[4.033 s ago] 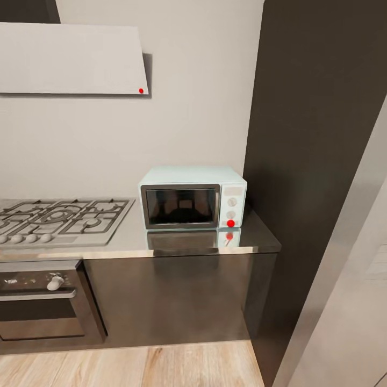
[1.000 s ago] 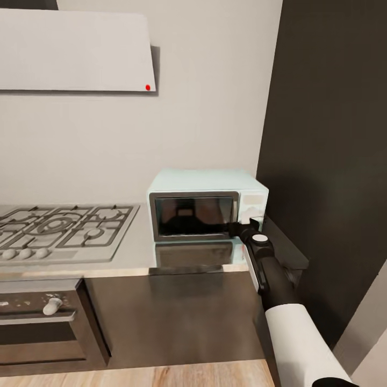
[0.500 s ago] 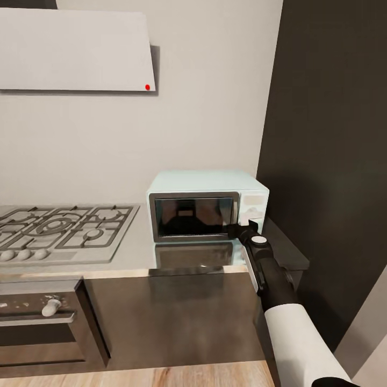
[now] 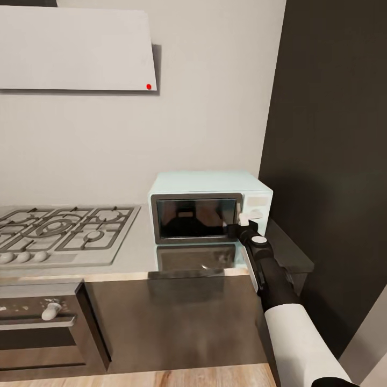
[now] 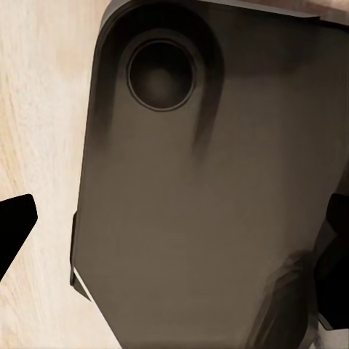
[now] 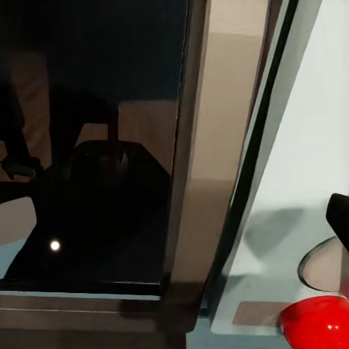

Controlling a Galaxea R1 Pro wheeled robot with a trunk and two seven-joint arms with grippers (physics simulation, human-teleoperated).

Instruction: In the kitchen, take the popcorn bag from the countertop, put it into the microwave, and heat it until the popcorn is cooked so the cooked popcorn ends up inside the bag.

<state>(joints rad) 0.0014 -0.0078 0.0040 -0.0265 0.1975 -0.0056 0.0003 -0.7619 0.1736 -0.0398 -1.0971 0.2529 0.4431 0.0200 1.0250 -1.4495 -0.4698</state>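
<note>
The pale blue microwave stands with its dark glass door shut on the grey countertop, against the wall. My right gripper is at the door's right edge, beside the control panel. In the right wrist view the door frame is very close, with a white knob and the red dot to one side; the fingers sit at the picture's edges, one fingertip showing, so the gripper is open. My left gripper hangs open over my dark base. The popcorn bag is out of view.
A gas hob lies left of the microwave, with a built-in oven under it. A pale hood hangs above. A tall dark cabinet rises right beside the microwave. Pale wood floor runs below.
Four seconds ago no arm showed; my right arm has since risen to the microwave's door edge. Over the last second it has hardly moved, and the view has crept slightly.
</note>
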